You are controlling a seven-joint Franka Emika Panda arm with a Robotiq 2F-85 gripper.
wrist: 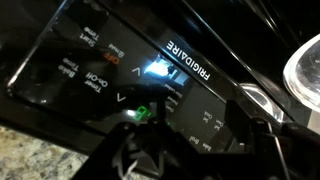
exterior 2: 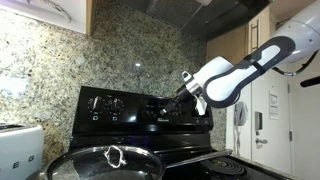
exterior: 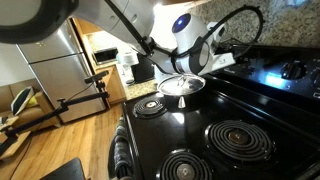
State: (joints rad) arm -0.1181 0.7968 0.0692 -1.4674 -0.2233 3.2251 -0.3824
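Observation:
My gripper (wrist: 200, 140) hovers right in front of the black Frigidaire stove control panel (wrist: 180, 60), whose display glows blue and green. Its two dark fingers stand apart with nothing between them. In both exterior views the gripper (exterior 2: 183, 86) (exterior: 236, 58) reaches to the stove's back panel (exterior 2: 110, 103) (exterior: 268, 66), close to it; contact cannot be told. A pan with a glass lid (exterior: 182, 85) sits on a rear burner beside the arm. It fills the foreground of an exterior view (exterior 2: 105, 160), and its lid edge shows in the wrist view (wrist: 305, 75).
Coil burners (exterior: 238, 138) cover the black stovetop. A steel fridge (exterior: 50, 70) and wooden floor lie beyond the stove. A granite backsplash (exterior 2: 50, 60), a white toaster (exterior 2: 15, 150) and a white door (exterior 2: 265, 110) surround the stove. A towel (exterior: 122, 155) hangs on the oven front.

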